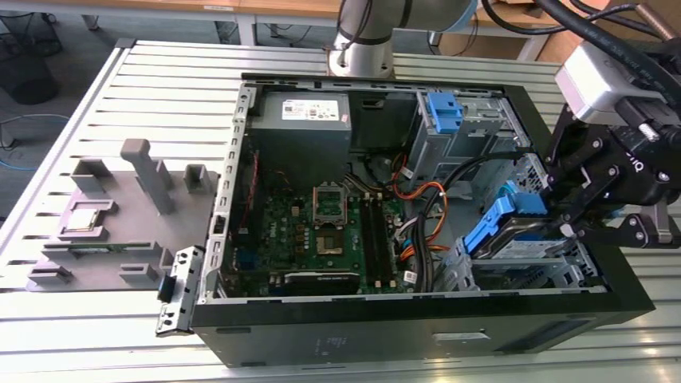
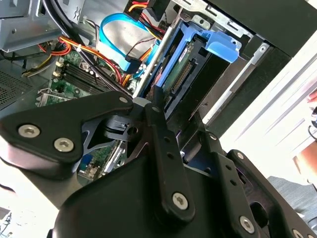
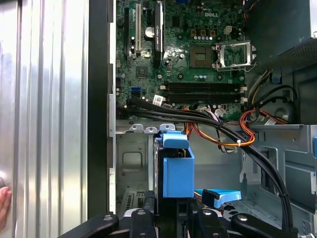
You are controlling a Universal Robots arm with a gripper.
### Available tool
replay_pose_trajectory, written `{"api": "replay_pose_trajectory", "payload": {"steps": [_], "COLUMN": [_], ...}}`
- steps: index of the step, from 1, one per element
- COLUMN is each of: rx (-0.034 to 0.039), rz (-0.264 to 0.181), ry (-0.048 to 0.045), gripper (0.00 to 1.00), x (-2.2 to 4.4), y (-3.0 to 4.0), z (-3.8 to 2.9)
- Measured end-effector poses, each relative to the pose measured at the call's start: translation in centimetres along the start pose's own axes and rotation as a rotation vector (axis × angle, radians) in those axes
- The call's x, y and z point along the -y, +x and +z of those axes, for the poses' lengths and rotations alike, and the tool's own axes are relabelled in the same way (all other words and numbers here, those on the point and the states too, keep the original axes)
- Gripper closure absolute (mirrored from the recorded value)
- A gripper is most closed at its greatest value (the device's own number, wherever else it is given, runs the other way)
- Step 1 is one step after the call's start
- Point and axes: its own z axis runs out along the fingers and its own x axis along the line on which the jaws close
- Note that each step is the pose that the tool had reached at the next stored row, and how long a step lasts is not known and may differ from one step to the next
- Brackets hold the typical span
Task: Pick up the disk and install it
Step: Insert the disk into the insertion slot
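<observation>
The gripper (image 3: pixel 171 214) has its dark jaws closed on the near end of the disk (image 3: pixel 177 171), which stands on edge over the silver drive cage (image 3: pixel 130 159) in a corner of the open computer case. Whether the disk touches the cage floor cannot be told.

In the first wrist view, a cage wall stands close on one side of the disk. On the other side there is open floor as far as a blue cable with a black plug. Just past the disk's far end, a bundle of black cables (image 3: pixel 198 117) crosses the way, with orange wires (image 3: pixel 247 135) beside it. In the exterior view the case's black rim (image 1: pixel 627 295) lies close on the exterior view's right of the gripper.

The disk is flat and rectangular and clipped in a bright blue plastic frame with a raised tab at its far end. In the second wrist view its dark underside shows, with a row of connector pins.

Beyond the cables lies one green motherboard (image 3: pixel 188 44) with one CPU socket (image 3: pixel 203 57). Further on are one grey power supply (image 1: pixel 303 120) and one more blue bracket (image 1: pixel 442 112) in the far bay. That makes three blue pieces, one of them carrying the disk.

The case lies on a slatted metal table (image 1: pixel 171 88), where one grey fixture tray (image 1: pixel 117 207) sits well apart on the exterior view's left. A fingertip (image 3: pixel 3 201) rests at the table's edge.
</observation>
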Motion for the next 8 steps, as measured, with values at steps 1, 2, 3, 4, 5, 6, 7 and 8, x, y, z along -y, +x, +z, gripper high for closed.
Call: {"api": "replay_pose_trajectory", "payload": {"steps": [1,2,3,4,5,6,7,8], "rx": [0.0000,0.0000,0.0002,0.0001,0.0003,0.0002,0.0004,0.0004], "rz": [0.000,0.000,0.000,0.000,0.000,0.000,0.000,0.000], "ry": [0.0000,0.0000,0.0000,0.0000,0.0000,0.0000,0.0000,0.0000], "gripper": [0.65,0.65,0.65,0.64,0.58,0.58,0.58,0.52], "x": [0.00,0.00,0.00,0.00,0.00,0.00,0.00,0.00], "y": [0.00,0.00,0.00,0.00,0.00,0.00,0.00,0.00], "z": [0.00,0.01,0.01,0.01,0.01,0.01,0.02,0.02]}}
